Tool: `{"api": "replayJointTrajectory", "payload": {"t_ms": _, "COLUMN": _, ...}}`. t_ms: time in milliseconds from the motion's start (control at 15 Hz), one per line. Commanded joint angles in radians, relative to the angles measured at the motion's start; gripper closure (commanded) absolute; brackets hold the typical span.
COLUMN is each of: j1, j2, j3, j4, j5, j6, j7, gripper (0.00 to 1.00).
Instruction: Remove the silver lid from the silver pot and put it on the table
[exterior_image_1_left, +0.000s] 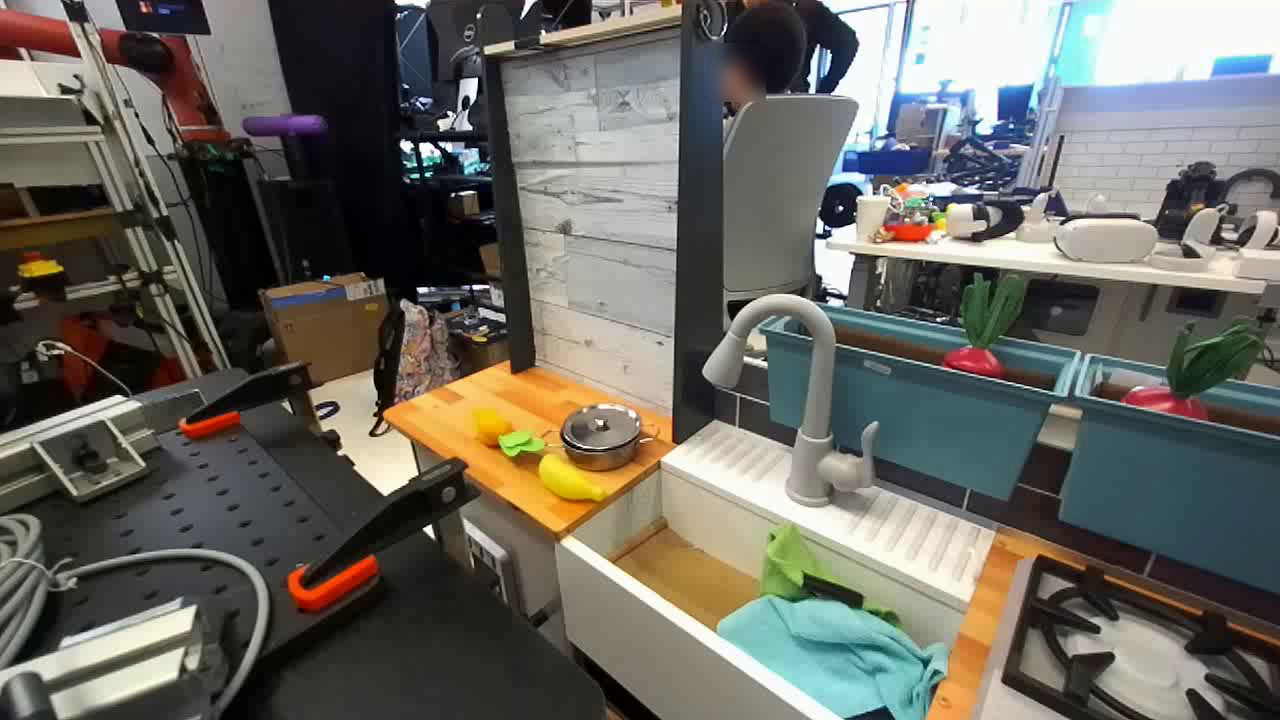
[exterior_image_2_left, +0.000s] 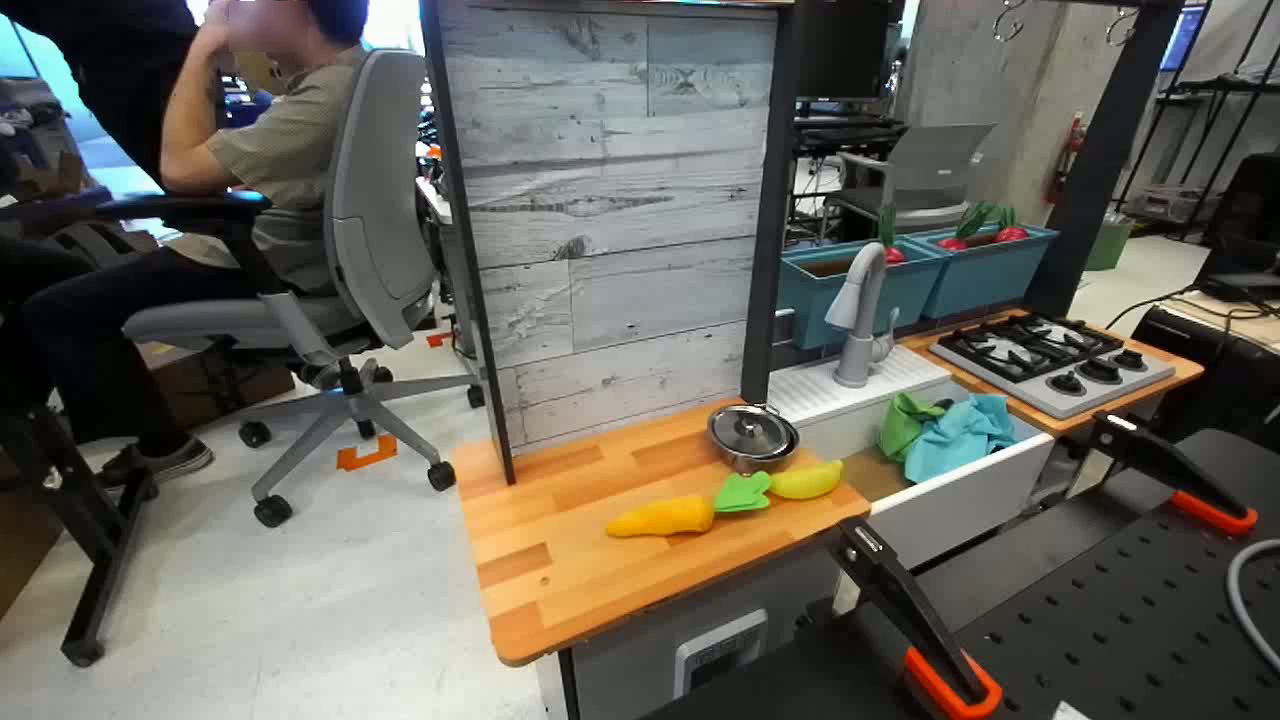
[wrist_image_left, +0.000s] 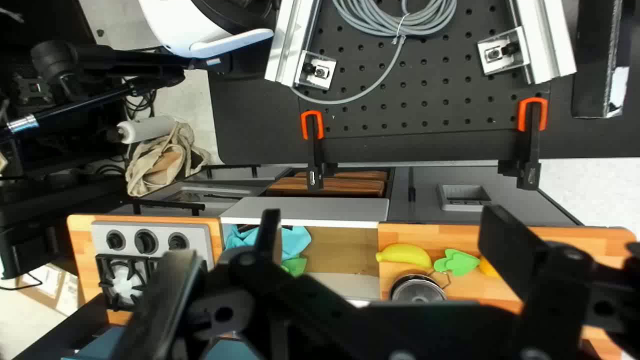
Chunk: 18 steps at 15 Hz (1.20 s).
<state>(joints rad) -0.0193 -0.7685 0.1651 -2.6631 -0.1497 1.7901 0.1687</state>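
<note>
One banana (exterior_image_1_left: 570, 478) and one carrot (exterior_image_2_left: 662, 517) lie beside the lidded pot (exterior_image_1_left: 600, 461), gripper (wrist_image_left: 372, 237) spread wide

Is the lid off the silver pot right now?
No, an exterior view shows the lid resting on the pot, which stands on the wooden table.

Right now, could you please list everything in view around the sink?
lid: 1, silver, on pot
pot: 1, silver, on table
table: 1, tan, beside sink
banana: 1, yellow, on table
carrot: 1, orange and green, on table
sink: 1, white, below faucet
cloths: 2, green and blue, in sink
faucet: 1, grey, behind sink
planters: 2, teal, behind sink
radishes: 3, red, in planters
stove: 1, grey and black, beside sink
panel: 1, pale grey, behind table
bench: 1, black, opposite sink
clamps: 2, black and orange, bench edge
gripper: 1, black, open, wrist view
</note>
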Motion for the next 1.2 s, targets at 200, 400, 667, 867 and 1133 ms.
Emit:
{"api": "replayJointTrajectory", "payload": {"t_ms": 200, "j1": 0.017, "j2": 0.003, "j3": -0.014, "j4": 0.002, "j5": -0.009, "j6": -0.003, "j7": 0.010, "gripper": 0.00}}
{"api": "replayJointTrajectory", "payload": {"t_ms": 400, "j1": 0.017, "j2": 0.003, "j3": -0.014, "j4": 0.002, "j5": -0.009, "j6": -0.003, "j7": 0.010, "gripper": 0.00}}
{"api": "replayJointTrajectory", "payload": {"t_ms": 667, "j1": 0.005, "j2": 0.075, "j3": -0.025, "j4": 0.031, "j5": -0.002, "j6": 0.060, "j7": 0.019, "gripper": 0.00}}
{"api": "replayJointTrajectory", "payload": {"t_ms": 867, "j1": -0.010, "j2": 0.195, "j3": -0.040, "j4": 0.040, "j5": -0.018, "j6": 0.247, "j7": 0.014, "gripper": 0.00}}
{"api": "replayJointTrajectory", "payload": {"t_ms": 1133, "j1": -0.006, "j2": 0.418, "j3": -0.106, "j4": 0.074, "j5": 0.015, "j6": 0.520, "j7": -0.054, "gripper": 0.00}}
